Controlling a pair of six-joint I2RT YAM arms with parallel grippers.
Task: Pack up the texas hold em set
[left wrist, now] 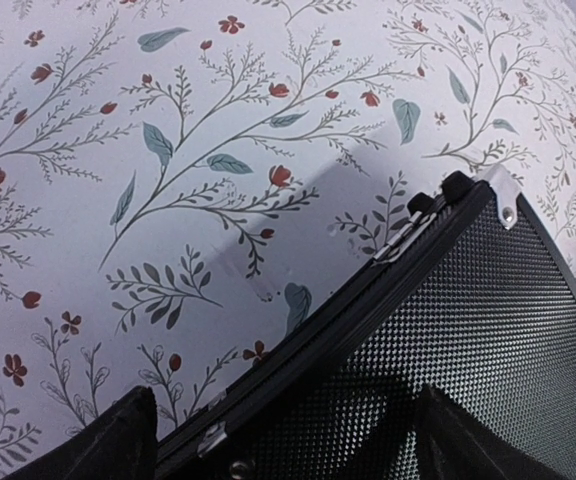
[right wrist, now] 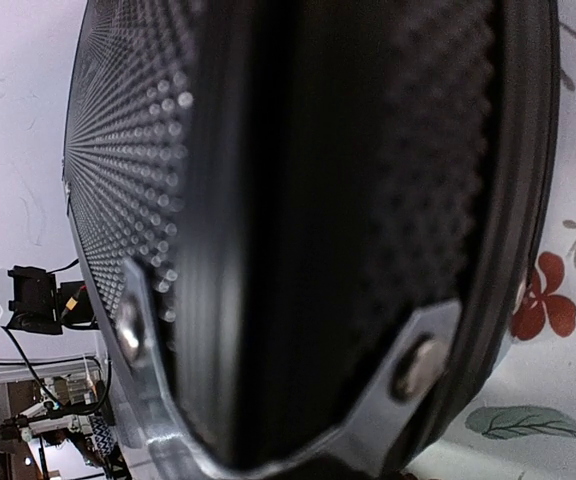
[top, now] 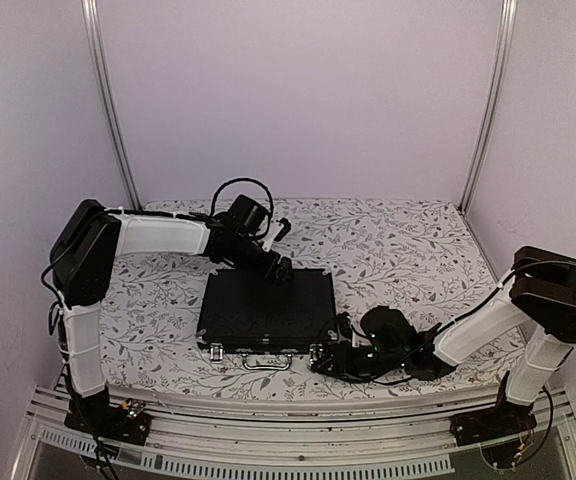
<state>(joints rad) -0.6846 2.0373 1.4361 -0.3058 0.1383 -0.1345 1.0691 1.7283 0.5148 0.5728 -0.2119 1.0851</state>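
The texas hold em set shows as a flat black briefcase [top: 268,305], lid closed, lying mid-table with its metal handle [top: 268,362] facing the near edge. My left gripper [top: 280,268] hovers at the case's far edge and is open. In the left wrist view its two dark fingertips [left wrist: 133,440] stand wide apart over the textured lid [left wrist: 488,320] and the hinge side. My right gripper [top: 320,358] is pressed up against the front right corner by a latch. The right wrist view is filled by that corner [right wrist: 318,200] and its metal bracket [right wrist: 418,370], and the fingers are hidden.
A floral cloth [top: 398,250] covers the table. Metal posts [top: 108,100] and pale walls close in the back and sides. The aluminium rail [top: 288,440] with the arm bases runs along the near edge, just in front of the case's handle.
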